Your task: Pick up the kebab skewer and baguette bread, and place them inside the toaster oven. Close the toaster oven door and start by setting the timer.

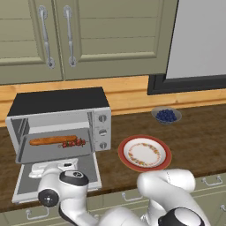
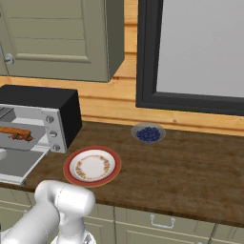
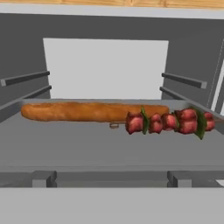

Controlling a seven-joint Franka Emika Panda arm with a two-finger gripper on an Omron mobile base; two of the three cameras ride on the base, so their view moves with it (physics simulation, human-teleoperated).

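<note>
Door (image 1: pixel 26 185): oven (image 1: pixel 57 126) flap, dropped flat open on counter; baguette (image 3: pixel 87 112) and skewer (image 3: pixel 168 122) inside. Rigid, hinged, light I'd judge; I'd lift by its handle edge. Gripper wide open, empty.

Count: one golden baguette bread (image 3: pixel 87 111), one red-chunked kebab skewer (image 3: pixel 168 122), one silver toaster oven (image 1: pixel 57 121), one red-rimmed plate (image 1: pixel 164 162), one grey bowl of blue berries (image 1: pixel 155 112).

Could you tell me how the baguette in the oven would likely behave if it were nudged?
The baguette bread looks round-sided, so it may roll on the flat tray. It seems one firm loaf and would probably slide stiffly. The kebab skewer lies by its end, so a nudge could shift that too.
</note>
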